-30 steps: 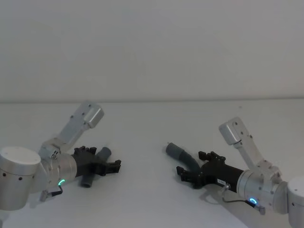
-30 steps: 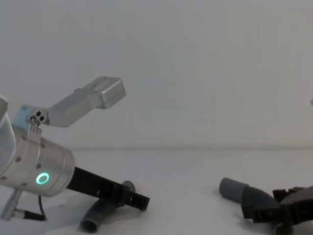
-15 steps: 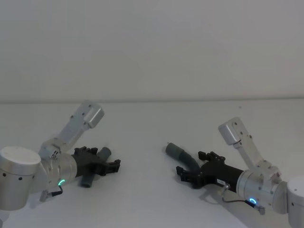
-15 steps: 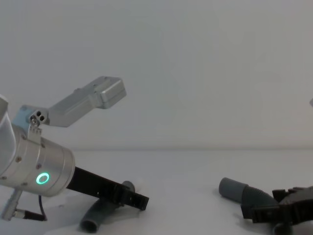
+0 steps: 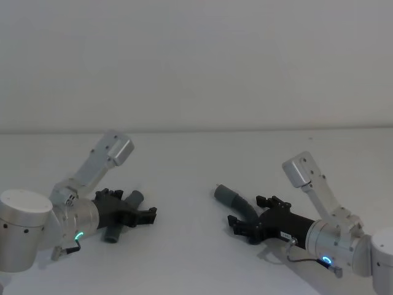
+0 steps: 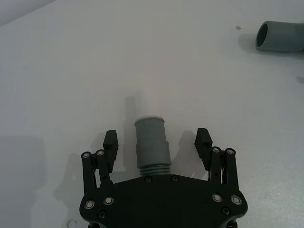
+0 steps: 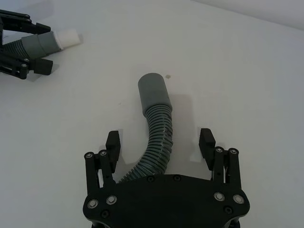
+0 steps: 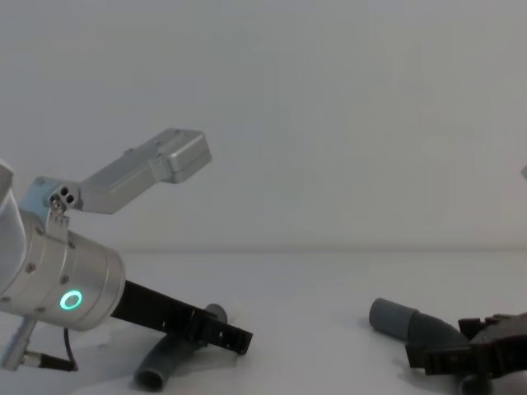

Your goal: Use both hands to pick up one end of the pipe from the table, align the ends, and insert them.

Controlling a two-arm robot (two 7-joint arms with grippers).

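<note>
Left gripper point(image 6: 156, 135), jaws spread, straddled the shorter hose piece point(image 6: 152, 142) at its cuff. Right gripper point(image 7: 160, 137), jaws also spread, straddled the ribs of the longer hose piece point(image 7: 154, 95). The 2 pieces lay on the table point(image 5: 184, 166), the shorter one at its left and the longer one at its right. They were probably light and bendy, so best gripped by the stiffer cuffs.

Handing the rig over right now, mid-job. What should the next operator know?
Left gripper: jaws open, straddling the shorter hose piece at its cuff, not gripping.
Right gripper: jaws open, straddling the longer hose piece on its ribbed section, not gripping.
Both pieces lie apart on the table.
Done: both grippers lined up for grasping.
Left: close, lift, align the ends, insert.
</note>
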